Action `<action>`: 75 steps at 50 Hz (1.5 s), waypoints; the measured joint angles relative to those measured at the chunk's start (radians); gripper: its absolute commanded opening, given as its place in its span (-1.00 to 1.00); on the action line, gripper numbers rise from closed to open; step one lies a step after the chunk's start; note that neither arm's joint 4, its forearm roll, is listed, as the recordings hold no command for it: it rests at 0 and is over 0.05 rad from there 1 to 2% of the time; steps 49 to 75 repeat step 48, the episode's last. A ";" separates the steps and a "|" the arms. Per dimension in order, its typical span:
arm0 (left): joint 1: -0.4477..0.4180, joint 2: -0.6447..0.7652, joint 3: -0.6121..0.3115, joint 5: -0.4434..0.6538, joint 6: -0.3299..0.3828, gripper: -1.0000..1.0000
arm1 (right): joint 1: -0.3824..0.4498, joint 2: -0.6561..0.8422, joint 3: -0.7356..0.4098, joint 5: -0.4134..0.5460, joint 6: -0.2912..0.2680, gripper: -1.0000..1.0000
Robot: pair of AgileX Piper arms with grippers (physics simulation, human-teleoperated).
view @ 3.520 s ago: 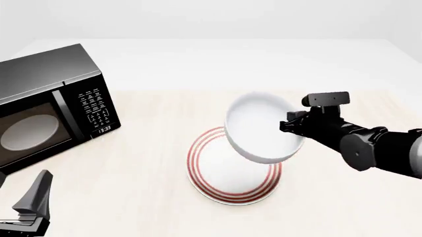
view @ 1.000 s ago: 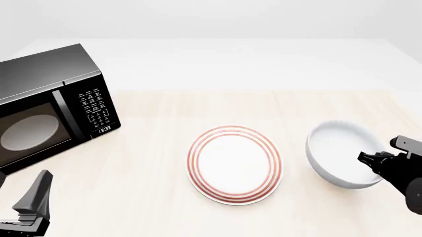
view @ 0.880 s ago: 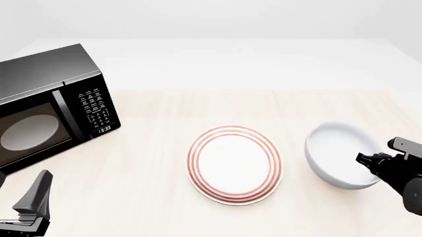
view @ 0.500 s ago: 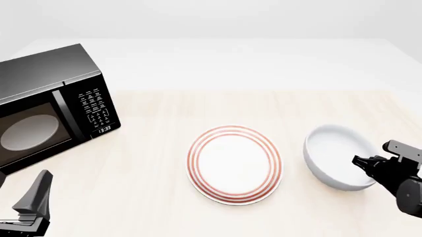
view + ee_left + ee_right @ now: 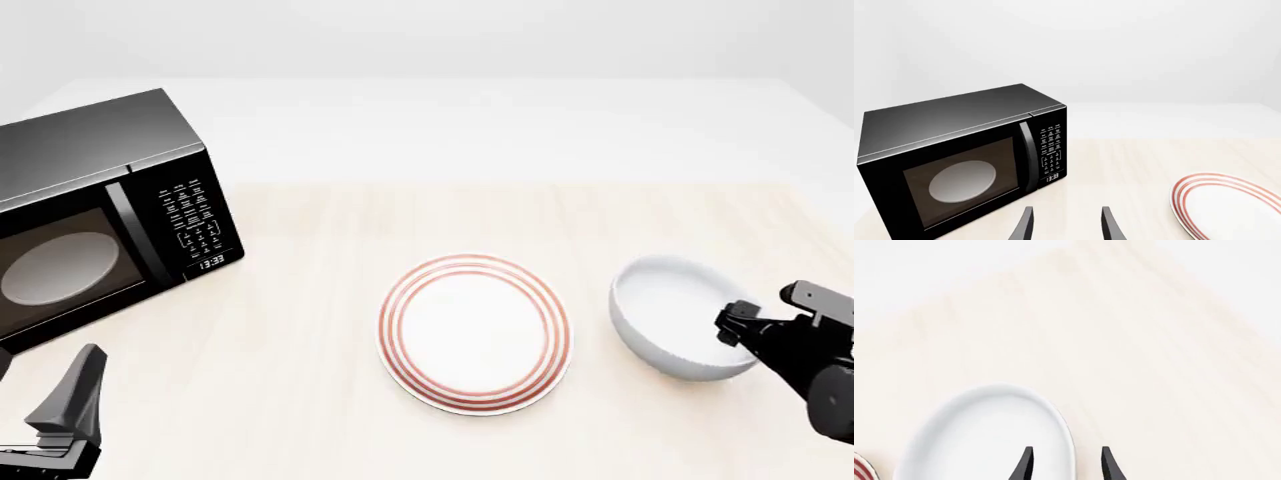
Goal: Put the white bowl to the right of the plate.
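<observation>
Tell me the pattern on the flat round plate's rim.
Concentric red rings on the white plate, clearest in the front view.

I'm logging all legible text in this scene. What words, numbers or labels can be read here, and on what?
"13:33": clock display on the black box-shaped microwave, low on its control panel.
Keypad labels above the display: too small to read.
Round white red-ringed plate: no text.
Glossy plain white deep bowl: no text.

Plain glossy white bowl [image 5: 674, 318], deep and thick-rimmed, upright near the tabletop's right edge, just right of the flat round plate [image 5: 474, 333] with concentric red rings at mid-tabletop, the two apart.
</observation>
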 measured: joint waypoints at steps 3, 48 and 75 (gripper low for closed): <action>0.000 0.000 0.000 0.000 0.000 1.00 | 0.002 -0.046 0.010 0.025 0.000 1.00; 0.000 0.000 0.000 0.000 0.000 1.00 | 0.389 -0.765 0.244 0.270 0.054 1.00; 0.000 0.000 0.000 0.000 0.000 1.00 | 0.389 -0.765 0.244 0.270 0.054 1.00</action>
